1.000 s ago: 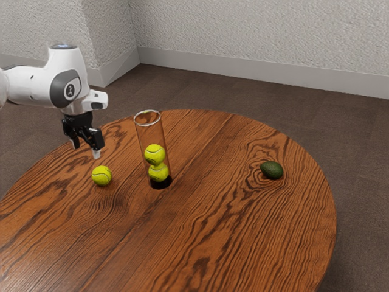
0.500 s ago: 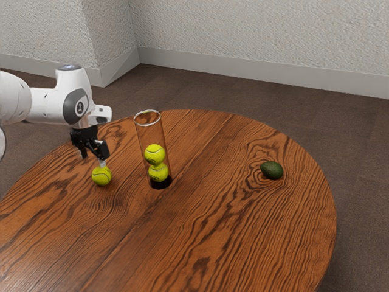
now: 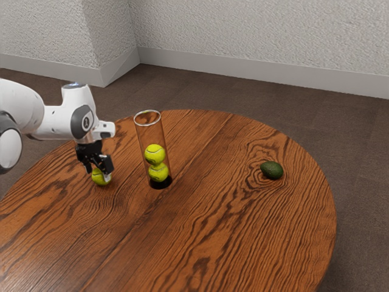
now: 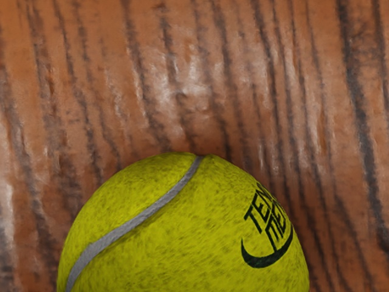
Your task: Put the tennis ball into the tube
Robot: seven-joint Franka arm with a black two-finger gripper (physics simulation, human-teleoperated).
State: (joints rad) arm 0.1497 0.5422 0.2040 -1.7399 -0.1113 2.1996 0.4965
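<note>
Closest to me spreads the round brown tabletop (image 3: 200,237), its wood streaked with dark, wavy grain; on it, toward the exterior view's left, sits the loose ball (image 3: 99,180), yellow-green and outside the tube (image 3: 160,135); the black gripper (image 3: 98,174) is right down over it, pointing downward, its fingers parted about as wide as the ball and standing around it; they are not closed in a hold, and I can't tell whether either one touches the fuzz; in the wrist view the loose ball lies large against the wood, with a grey seam curving across it and dark lettering above a curved mark.

Just beside them, toward the exterior view's right, the clear tube stands upright on its black base, its rim open at the top; inside, a lower ball (image 3: 158,173) sits near the base and an upper ball (image 3: 155,153) is stacked on it, with room above; well apart, farther toward the exterior view's right, lies a dark green avocado (image 3: 271,170); the white arm (image 3: 58,121) reaches in from the exterior view's left; beyond the tabletop come the brown floor (image 3: 231,95), a pale baseboard (image 3: 273,80) and the rough, light wall (image 3: 255,36).
</note>
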